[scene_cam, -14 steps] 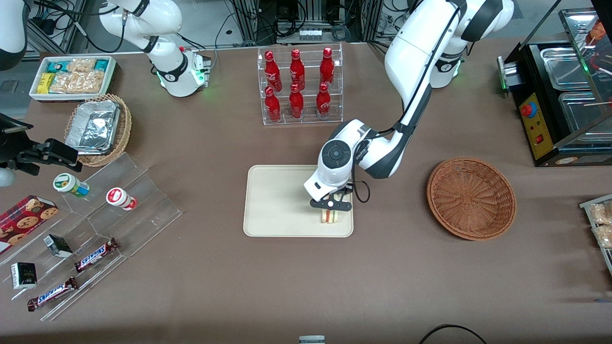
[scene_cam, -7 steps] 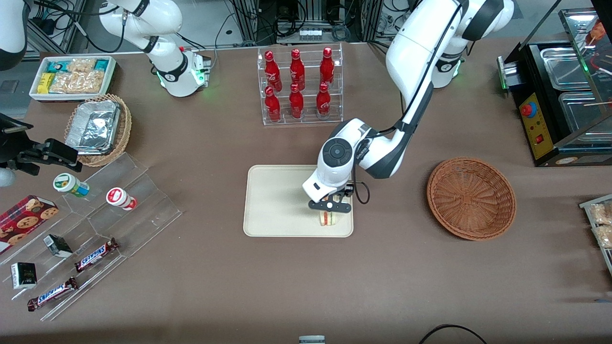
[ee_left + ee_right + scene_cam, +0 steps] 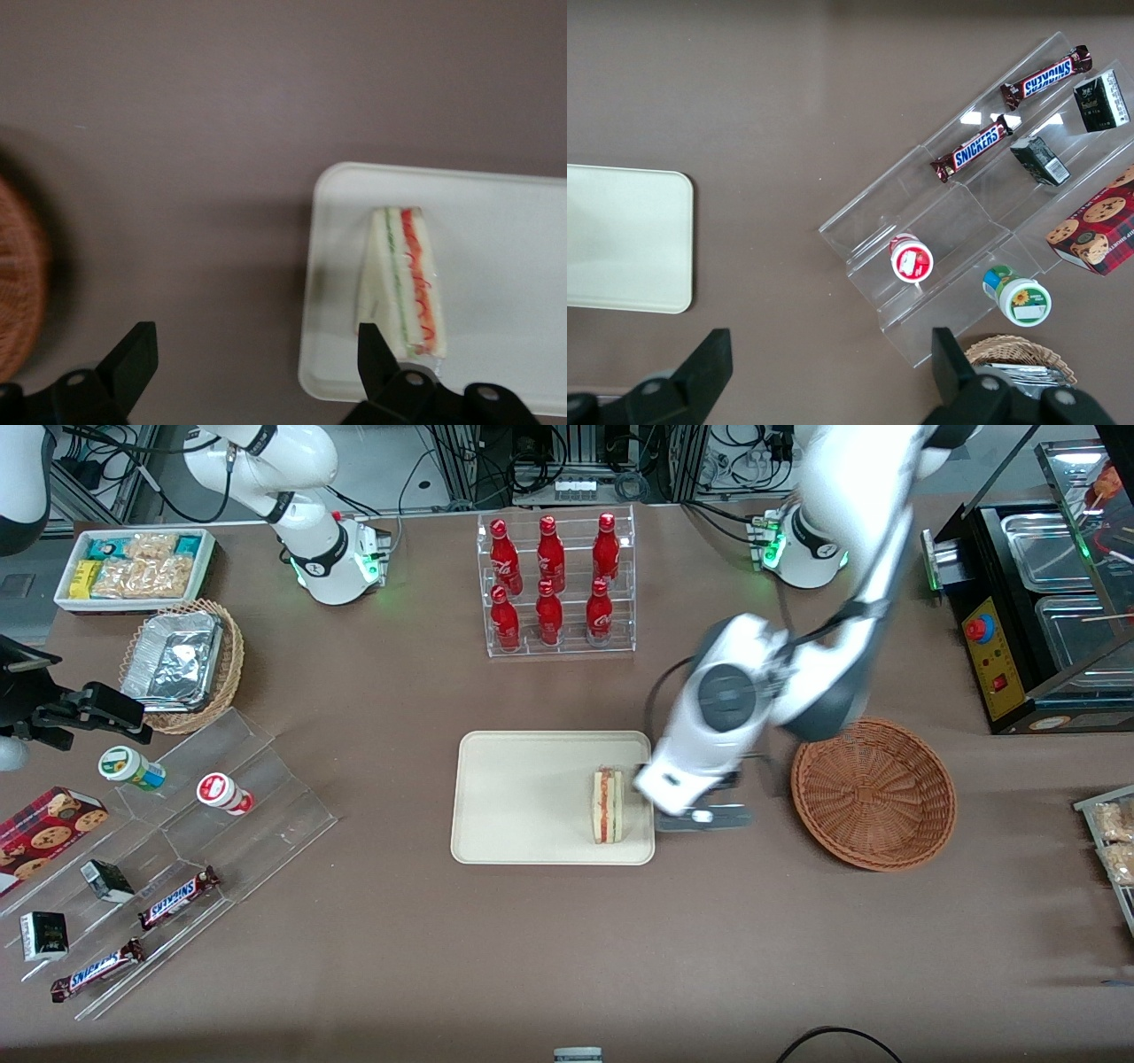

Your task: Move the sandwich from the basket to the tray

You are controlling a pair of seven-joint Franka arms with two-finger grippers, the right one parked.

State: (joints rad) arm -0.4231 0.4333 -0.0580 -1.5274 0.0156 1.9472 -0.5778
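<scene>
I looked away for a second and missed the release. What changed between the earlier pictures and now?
The gripper let go of the sandwich and moved off the tray toward the basket, fingers open over bare table. The sandwich now lies on the tray's edge nearest the basket. Tray and basket stayed put.

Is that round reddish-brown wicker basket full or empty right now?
Empty. The front view shows only bare weave inside the reddish-brown wicker basket; the triangular sandwich lies on the cream tray, the open gripper between them.

A clear rack of red bottles (image 3: 555, 584) stands farther from the front camera than two Snickers bars (image 3: 180, 895).
</scene>
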